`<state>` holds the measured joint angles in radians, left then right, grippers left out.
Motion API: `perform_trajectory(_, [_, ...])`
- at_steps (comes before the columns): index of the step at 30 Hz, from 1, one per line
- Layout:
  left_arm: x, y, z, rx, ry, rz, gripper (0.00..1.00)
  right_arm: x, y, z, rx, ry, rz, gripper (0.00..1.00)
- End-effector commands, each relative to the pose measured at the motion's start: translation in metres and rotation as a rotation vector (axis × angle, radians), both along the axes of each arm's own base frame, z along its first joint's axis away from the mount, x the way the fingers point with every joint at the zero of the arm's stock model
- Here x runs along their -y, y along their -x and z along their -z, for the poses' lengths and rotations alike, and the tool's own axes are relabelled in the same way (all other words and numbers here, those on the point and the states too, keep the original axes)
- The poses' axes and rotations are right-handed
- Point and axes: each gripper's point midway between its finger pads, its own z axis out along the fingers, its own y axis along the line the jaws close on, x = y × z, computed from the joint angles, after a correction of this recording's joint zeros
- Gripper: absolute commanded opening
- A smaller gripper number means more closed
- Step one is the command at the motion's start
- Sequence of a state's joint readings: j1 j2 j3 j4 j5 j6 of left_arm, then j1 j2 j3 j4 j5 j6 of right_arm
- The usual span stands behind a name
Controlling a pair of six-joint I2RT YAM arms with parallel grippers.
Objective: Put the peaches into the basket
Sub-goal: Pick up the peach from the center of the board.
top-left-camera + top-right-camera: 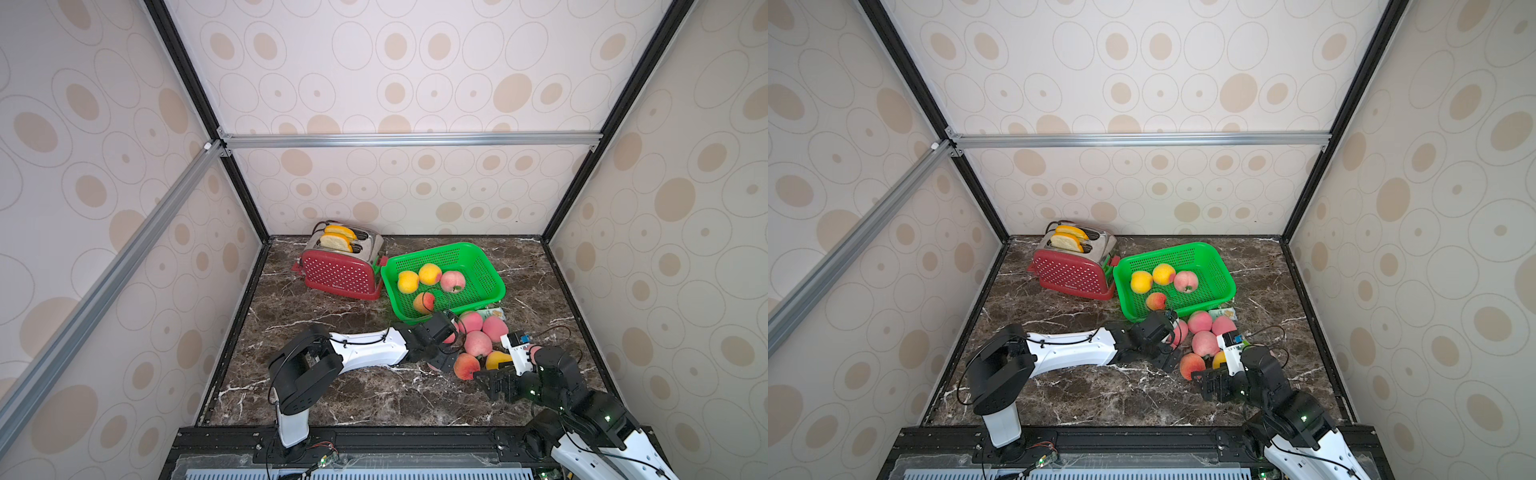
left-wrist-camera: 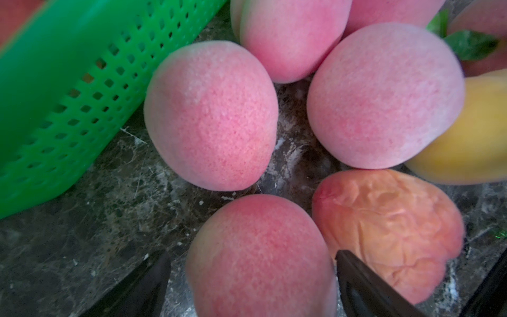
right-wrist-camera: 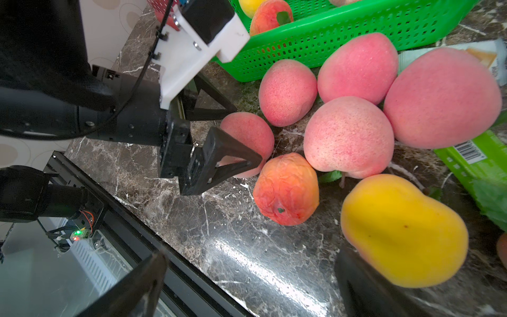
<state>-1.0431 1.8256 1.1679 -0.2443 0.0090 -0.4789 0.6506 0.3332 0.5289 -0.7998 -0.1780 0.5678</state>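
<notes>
Left claw [image 3: 248,137] spread wide astride a pink fuzzy peach [image 2: 260,252] on the dark marble surface [image 1: 332,386], no firm grip visible. On the far side, bright green perforated plastic basket [image 1: 490,266] holding four peaches [image 1: 452,281] already. Near and right of it, at least seven more peaches [image 1: 478,343] heaped, waiting. Right claw [image 3: 251,254] gaping, empty, beside a yellow peach [image 3: 403,233]. Roughly a third done, by the look of it.

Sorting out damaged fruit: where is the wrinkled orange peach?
In both top views the wrinkled orange peach lies on the table's right half, at the near edge of the pile, beside the yellow peach.
</notes>
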Motion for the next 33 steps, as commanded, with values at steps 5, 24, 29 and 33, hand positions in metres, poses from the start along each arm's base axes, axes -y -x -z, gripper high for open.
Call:
perform_trajectory(5, [0.004,-0.009,-0.004,0.008,0.002,-0.012,0.9,-0.004,-0.001,0.004,0.001,0.005,-0.025,0.99])
perform_trajectory(24, [0.004,-0.008,-0.009,0.006,0.018,-0.016,0.75,-0.005,0.0,0.0,0.014,-0.014,-0.028,1.0])
perform_trajectory(29, [0.001,-0.005,-0.019,0.014,0.033,-0.012,0.74,-0.005,0.0,-0.005,0.021,-0.027,-0.026,1.0])
perform_trajectory(33, [-0.001,-0.003,-0.033,0.023,0.051,-0.011,0.73,-0.009,-0.001,-0.017,0.04,-0.046,-0.039,1.0])
